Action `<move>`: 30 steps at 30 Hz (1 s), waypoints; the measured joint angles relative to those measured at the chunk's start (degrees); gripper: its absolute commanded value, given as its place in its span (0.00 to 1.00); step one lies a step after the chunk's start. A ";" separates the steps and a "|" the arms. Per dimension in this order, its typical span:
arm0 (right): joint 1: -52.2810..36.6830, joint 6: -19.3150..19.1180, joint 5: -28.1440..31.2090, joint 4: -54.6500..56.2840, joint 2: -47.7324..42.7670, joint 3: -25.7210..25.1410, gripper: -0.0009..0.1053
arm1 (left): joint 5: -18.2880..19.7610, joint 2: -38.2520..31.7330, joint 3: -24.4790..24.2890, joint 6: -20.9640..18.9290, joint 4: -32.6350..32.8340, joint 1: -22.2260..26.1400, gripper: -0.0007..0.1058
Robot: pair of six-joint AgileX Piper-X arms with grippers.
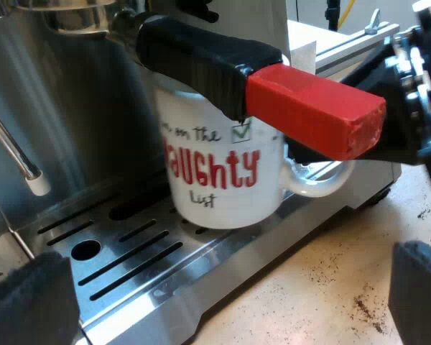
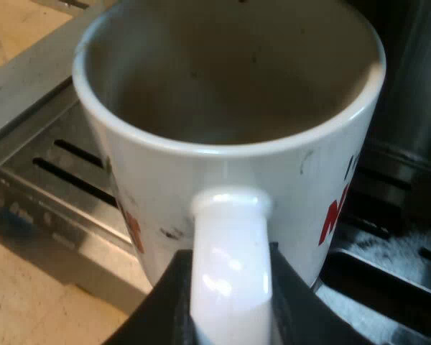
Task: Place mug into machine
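Empty mug point(image 2: 223, 93) on drip tray point(image 1: 129, 266), right claw point(image 2: 231, 316) clamped on its handle point(image 2: 230, 237), left claw point(image 1: 223, 302) apart

The mug point(image 1: 223, 165) carries "on the" in black beside a ticked box point(image 1: 241, 130), then "AUGHTY" in red letters (the first letter is mostly hidden) and "List" in black below. In the right wrist view a red "N" can be read.

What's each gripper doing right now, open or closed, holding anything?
Left gripper: open, holding nothing.
Right gripper: closed on the mug, gripping its handle.
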 measured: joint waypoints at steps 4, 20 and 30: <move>0.00 0.00 -0.04 0.03 1.92 -1.64 0.01 | 0.00 0.00 0.00 0.00 0.00 0.00 0.84; 0.00 0.00 0.10 -1.06 2.76 -2.70 0.48 | 0.00 0.00 0.00 0.00 0.00 0.00 0.84; 0.00 1.22 0.10 -0.94 -0.84 -2.14 0.49 | 0.00 0.00 0.00 0.00 0.00 0.00 0.84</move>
